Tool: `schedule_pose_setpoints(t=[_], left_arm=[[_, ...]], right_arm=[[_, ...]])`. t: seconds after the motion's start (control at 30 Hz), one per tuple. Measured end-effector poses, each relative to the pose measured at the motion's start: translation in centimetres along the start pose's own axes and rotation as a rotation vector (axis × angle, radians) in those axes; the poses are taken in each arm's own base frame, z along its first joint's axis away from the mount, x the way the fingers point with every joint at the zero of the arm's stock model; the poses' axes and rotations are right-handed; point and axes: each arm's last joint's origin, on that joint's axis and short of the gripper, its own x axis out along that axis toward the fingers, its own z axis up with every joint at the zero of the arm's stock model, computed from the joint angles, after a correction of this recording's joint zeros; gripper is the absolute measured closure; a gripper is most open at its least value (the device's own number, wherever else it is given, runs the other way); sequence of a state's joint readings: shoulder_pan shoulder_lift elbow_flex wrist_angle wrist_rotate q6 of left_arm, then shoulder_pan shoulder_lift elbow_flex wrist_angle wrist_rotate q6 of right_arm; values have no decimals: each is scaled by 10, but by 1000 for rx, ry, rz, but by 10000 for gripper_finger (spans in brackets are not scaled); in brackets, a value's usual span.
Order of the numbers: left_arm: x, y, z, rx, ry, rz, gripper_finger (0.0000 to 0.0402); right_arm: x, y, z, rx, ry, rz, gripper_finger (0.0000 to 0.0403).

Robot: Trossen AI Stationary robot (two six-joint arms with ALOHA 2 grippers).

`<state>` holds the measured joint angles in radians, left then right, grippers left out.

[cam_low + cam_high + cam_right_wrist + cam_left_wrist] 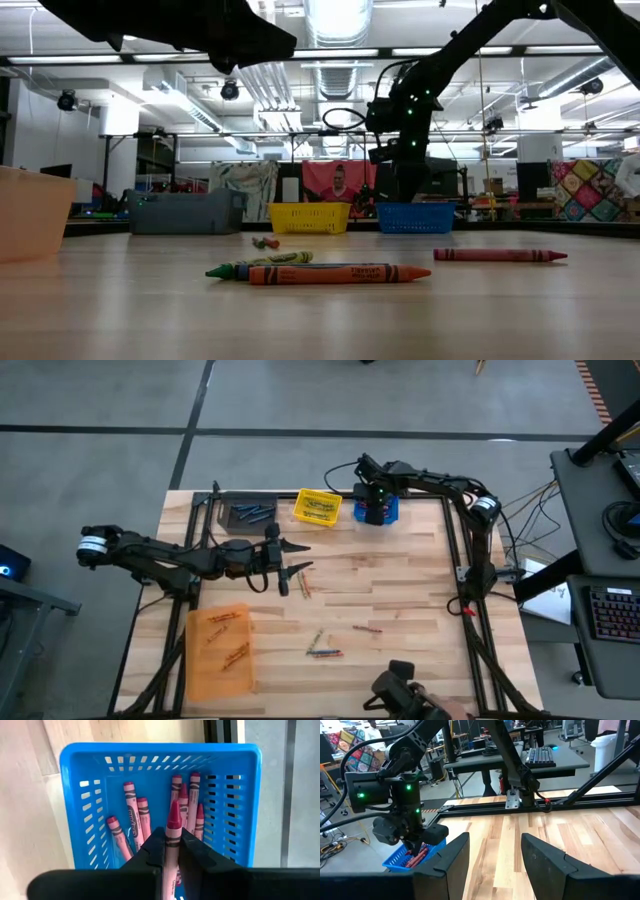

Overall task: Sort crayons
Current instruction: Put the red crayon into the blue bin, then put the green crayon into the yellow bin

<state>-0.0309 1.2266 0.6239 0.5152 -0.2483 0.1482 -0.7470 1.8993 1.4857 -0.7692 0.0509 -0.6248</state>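
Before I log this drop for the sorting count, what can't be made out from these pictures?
- High view: the blue bin is too small and partly under the right gripper, so its contents can't be counted there.
- Right wrist view: the held red crayon is cut off at its lower end by the picture's edge.
- Low view: the gray bin hides its contents behind its wall.

Wooden table (400,590) bears loose crayons (322,652), apparently four bins (318,507).

Both arms are matte black with boxy joints; green indicator lights glow on the right arm's wrist (395,795), and its flat black fingers (197,857) taper.
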Motion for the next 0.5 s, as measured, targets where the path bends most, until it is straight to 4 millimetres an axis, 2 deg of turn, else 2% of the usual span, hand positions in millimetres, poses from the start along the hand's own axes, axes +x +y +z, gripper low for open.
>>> schedule_pose_setpoints(t=[0.13, 0.37, 0.5], left_arm=[[0, 0, 0, 0, 0, 0, 240], [0, 0, 0, 0, 0, 0, 240], [0, 0, 0, -2, 0, 0, 240]], right_arm=[[0, 0, 0, 5, -2, 5, 375], [0, -1, -1, 25, 0, 7, 333], [-1, -1, -1, 29, -2, 6, 324]])
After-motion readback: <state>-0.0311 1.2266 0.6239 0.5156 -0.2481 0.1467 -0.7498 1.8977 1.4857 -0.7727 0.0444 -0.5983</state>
